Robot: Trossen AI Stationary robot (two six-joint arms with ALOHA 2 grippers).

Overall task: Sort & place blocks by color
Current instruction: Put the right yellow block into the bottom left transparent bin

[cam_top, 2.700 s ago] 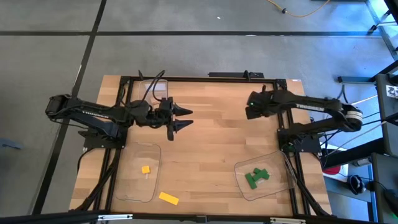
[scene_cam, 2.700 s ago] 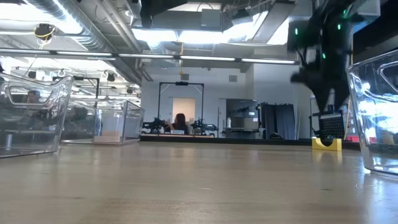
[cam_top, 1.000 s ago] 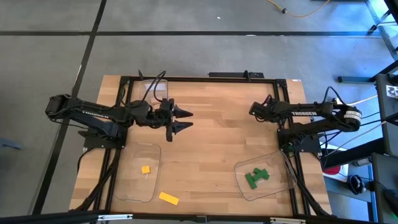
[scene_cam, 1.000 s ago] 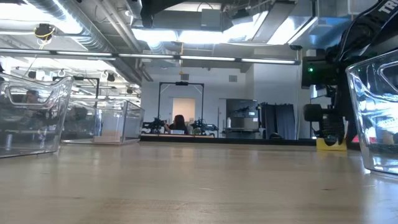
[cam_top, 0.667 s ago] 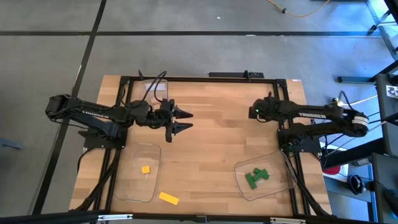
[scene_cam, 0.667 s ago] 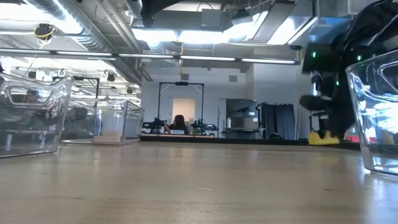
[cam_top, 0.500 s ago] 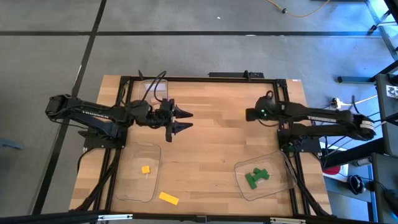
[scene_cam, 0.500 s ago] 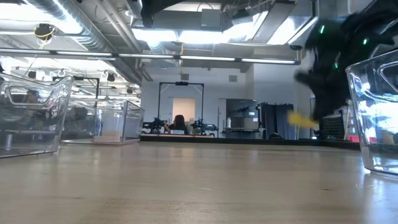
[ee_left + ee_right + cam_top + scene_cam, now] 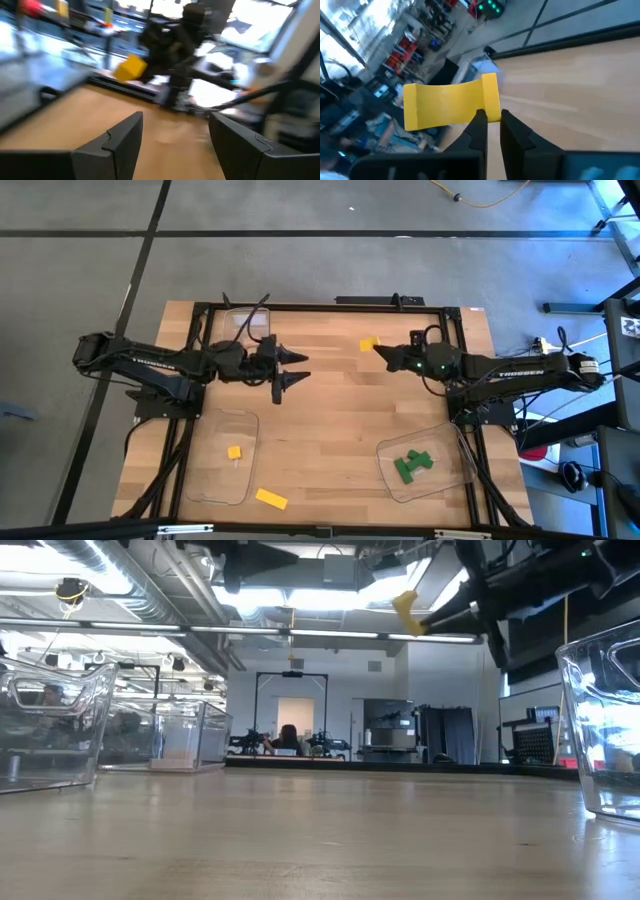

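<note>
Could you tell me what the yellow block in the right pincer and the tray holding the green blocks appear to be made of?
Yellow block: probably painted wood or plastic, going by its opaque, even matte colour; the right pincer holds it.
Tray with the green blocks: clear plastic, as the wooden table shows through it.

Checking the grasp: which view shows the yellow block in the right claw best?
Right wrist view: the yellow block shows large left of the middle, pinched at one end by the right claw. High view shows it small; low view a raised sliver; left wrist view shows it blurred.
</note>
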